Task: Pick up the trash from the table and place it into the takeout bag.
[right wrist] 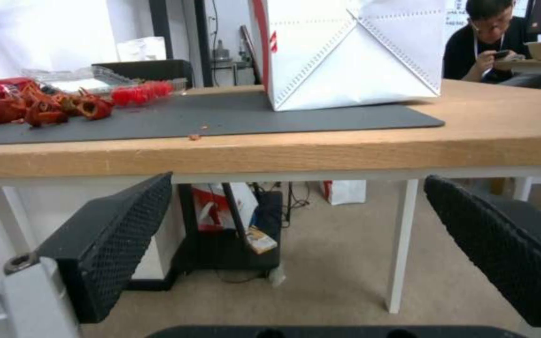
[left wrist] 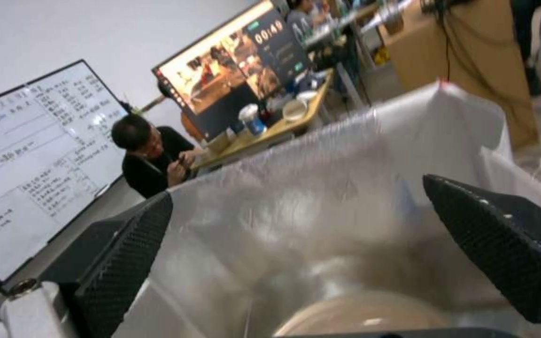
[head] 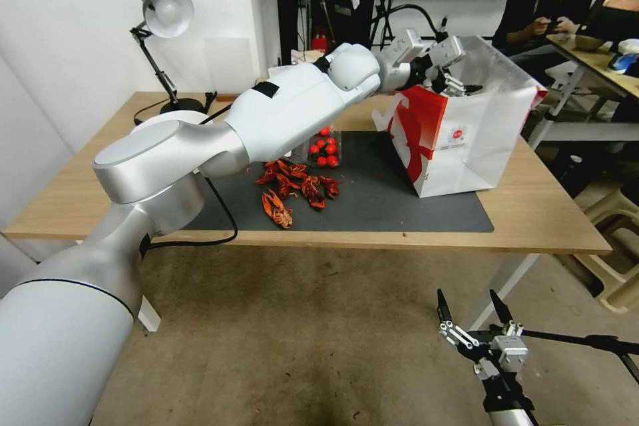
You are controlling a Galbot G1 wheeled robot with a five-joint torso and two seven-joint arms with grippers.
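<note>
The takeout bag [head: 466, 133], white with red side panels, stands open on the dark mat [head: 399, 200] at the right of the table [head: 546, 213]. My left gripper [head: 459, 85] hangs at the bag's open top, open, with nothing between its fingers. In the left wrist view the gripper [left wrist: 298, 197] looks into the bag's white inside [left wrist: 345, 164], where a blurred round tan bowl [left wrist: 358, 314] lies at the bottom. My right gripper [head: 466, 299] is parked low in front of the table, open and empty. In the right wrist view it [right wrist: 298, 180] faces the table's front edge [right wrist: 345, 150].
Red crayfish shells [head: 293, 190] lie scattered on the mat beside a clear tray of small red tomatoes [head: 324, 150], left of the bag. A desk lamp [head: 163, 13] stands at the back left. A black cable [head: 219, 213] crosses the front edge. Plastic stools [head: 619, 259] stand to the right.
</note>
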